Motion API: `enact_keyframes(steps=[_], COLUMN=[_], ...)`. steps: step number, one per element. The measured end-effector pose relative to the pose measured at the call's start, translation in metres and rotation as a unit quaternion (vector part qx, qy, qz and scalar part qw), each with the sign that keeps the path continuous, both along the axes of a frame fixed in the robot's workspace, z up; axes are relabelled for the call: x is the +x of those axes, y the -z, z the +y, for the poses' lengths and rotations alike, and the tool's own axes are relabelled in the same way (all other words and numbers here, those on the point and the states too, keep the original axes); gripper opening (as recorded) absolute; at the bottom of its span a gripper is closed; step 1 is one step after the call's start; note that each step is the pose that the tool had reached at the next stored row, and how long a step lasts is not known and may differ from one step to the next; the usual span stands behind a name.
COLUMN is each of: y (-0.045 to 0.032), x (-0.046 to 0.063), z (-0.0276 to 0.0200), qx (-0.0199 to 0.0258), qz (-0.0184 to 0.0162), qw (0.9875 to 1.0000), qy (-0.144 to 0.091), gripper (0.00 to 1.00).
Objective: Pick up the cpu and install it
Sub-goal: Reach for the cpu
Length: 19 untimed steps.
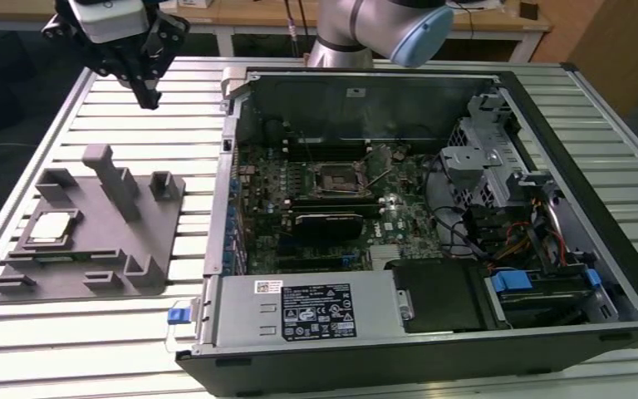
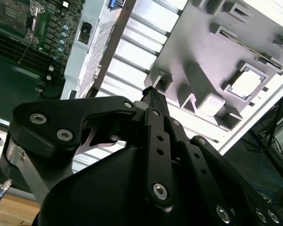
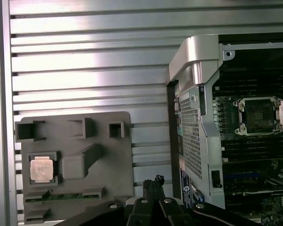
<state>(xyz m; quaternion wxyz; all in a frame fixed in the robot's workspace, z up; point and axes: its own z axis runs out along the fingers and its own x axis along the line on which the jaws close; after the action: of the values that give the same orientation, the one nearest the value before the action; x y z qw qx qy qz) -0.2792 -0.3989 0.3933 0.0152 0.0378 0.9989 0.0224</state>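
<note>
A slatted aluminium table point(image 1: 76, 349) carries an open black desktop computer case point(image 1: 364, 104) lying on its side, its green motherboard facing up. To the exterior view's left of the case, just beside it, sits a grey plastic tray point(image 1: 97, 249) with upright posts. The black two-finger gripper point(image 1: 149, 100) hangs raised over the table, beyond the tray's far end and near the case's corner. Its fingers look pressed together with nothing between them, though the angle makes this hard to confirm. The square black socket with a metal frame point(image 1: 339, 177) lies open in the middle of the motherboard. The cpu point(image 1: 51, 229), a small flat silvery square chip, rests in a square recess of the tray, well apart from the gripper; the first wrist view shows it flat in that pocket point(image 3: 42, 169).
</note>
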Motion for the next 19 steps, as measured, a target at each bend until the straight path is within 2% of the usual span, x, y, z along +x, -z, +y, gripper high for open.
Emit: enact_keyframes(steps=[19], y=[0.0008], x=[-0.037], z=[0.0], qx=[0.0], qz=[0.0], qw=[1.0], qy=[0.0], gripper=[0.11])
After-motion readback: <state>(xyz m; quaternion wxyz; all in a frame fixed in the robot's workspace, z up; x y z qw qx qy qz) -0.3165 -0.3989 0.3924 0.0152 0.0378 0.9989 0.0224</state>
